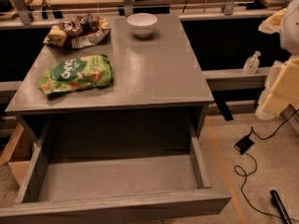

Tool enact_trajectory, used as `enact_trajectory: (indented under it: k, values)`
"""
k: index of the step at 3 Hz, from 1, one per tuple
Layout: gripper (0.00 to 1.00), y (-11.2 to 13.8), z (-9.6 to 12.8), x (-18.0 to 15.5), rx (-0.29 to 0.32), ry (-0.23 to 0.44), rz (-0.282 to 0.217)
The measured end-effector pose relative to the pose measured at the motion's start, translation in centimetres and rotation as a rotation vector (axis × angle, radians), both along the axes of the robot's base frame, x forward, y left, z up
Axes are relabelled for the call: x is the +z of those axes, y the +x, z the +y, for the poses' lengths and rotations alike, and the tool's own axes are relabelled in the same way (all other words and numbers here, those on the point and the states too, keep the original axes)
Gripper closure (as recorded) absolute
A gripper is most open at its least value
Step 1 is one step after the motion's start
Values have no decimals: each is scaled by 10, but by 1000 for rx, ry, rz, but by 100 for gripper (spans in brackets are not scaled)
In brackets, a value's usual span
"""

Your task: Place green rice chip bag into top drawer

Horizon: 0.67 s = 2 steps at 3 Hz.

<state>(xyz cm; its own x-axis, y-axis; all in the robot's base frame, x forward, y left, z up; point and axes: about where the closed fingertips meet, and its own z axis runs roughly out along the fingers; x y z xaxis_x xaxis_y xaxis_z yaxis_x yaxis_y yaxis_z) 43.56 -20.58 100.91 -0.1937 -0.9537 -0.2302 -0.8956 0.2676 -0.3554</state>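
The green rice chip bag [76, 73] lies flat on the left part of the grey table top [154, 69]. It is bright green with a darker oval and pictured chips. The top drawer [119, 176] is pulled wide open below the table's front edge, and its flat grey bottom is bare. My arm [282, 85] hangs at the right edge of the view, off the table. My gripper [273, 22] is at the upper right, beyond the table's right edge and far from the bag. It holds nothing that I can see.
A brown-and-silver snack bag [77, 30] lies at the table's back left and a white bowl [142, 24] at the back middle. A sanitizer bottle [252, 63] stands on a ledge to the right. Cables [252, 164] and a small black box [244, 143] lie on the floor at the right.
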Motion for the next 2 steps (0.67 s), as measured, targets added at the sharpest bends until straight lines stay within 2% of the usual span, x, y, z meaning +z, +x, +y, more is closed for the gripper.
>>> enact_trajectory:
  k: [1,2]
  values:
    - [0,0,0,0,0,0,0]
    - [0,11,5,0,18,48,-15]
